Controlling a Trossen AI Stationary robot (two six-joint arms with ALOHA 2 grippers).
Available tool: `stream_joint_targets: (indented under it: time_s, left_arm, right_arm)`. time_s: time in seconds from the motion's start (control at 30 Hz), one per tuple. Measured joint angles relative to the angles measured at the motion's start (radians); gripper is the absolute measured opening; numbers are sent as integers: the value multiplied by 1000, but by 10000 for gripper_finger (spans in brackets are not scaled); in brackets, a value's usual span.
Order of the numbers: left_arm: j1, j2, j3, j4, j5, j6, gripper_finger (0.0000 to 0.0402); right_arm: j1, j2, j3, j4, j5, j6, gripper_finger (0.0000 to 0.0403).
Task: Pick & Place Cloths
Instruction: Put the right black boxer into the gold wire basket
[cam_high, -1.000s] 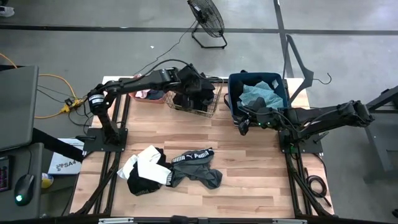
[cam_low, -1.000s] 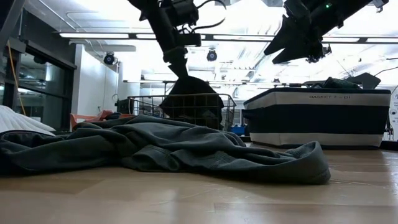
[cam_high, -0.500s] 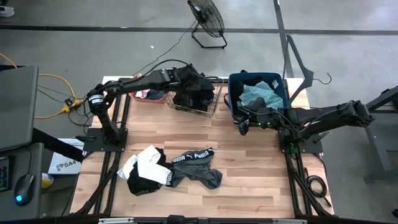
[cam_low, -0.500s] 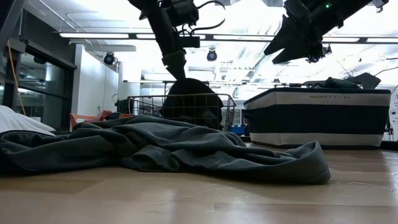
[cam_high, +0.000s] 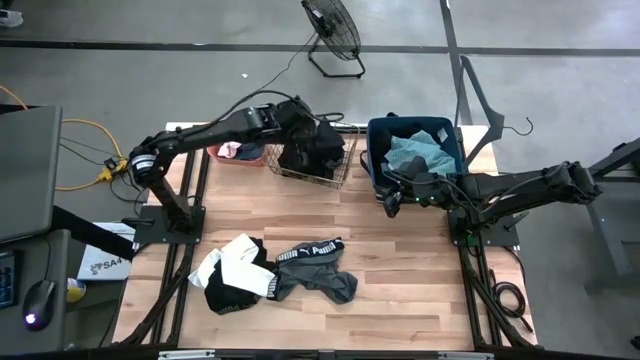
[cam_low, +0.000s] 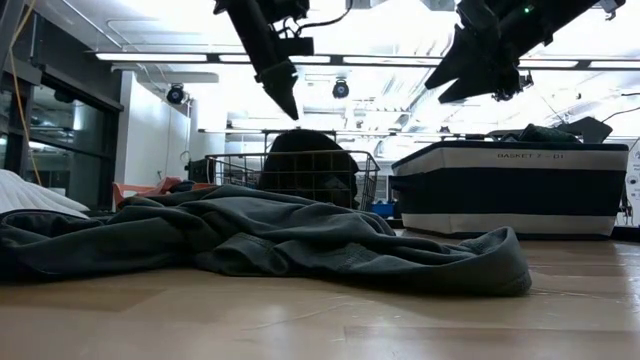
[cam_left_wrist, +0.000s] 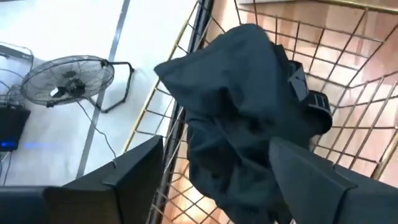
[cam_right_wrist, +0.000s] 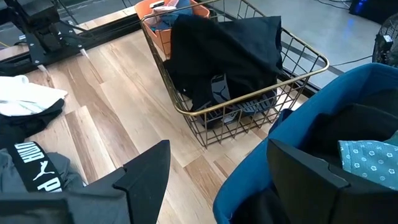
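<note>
A black cloth lies heaped in a gold wire basket at the table's far middle, one flap draped over the rim. My left gripper hangs open just above it, touching nothing. A teal cloth lies in the dark blue bin. On the near table lie a white-and-black cloth and a dark grey cloth with a printed waistband. My right gripper hovers open by the bin's near left corner, with nothing in it.
A coral tub with small pink pieces stands left of the wire basket. Bare wood lies between the containers and the two cloths near the front. A floor fan stands beyond the table's far edge.
My left gripper has opened and let go of the black cloth, then risen a little above the wire basket. The cloth's top has sunk and settled in the basket. My right arm has kept still.
</note>
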Motion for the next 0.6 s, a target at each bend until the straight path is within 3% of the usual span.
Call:
stream_joint_targets:
  time_s: [0.17,0.37,0.6]
  left_arm:
    - [-3,-7,-2,-38,4,-18,200]
    - [-2,-6,-2,-88,88,-39,31]
    - [-2,-6,-45,-23,296,-54,2]
  right_arm:
    - [0,0,0,-1,0,1,259]
    - [0,0,0,-1,0,3,259]
    - [0,0,0,-1,0,5,259]
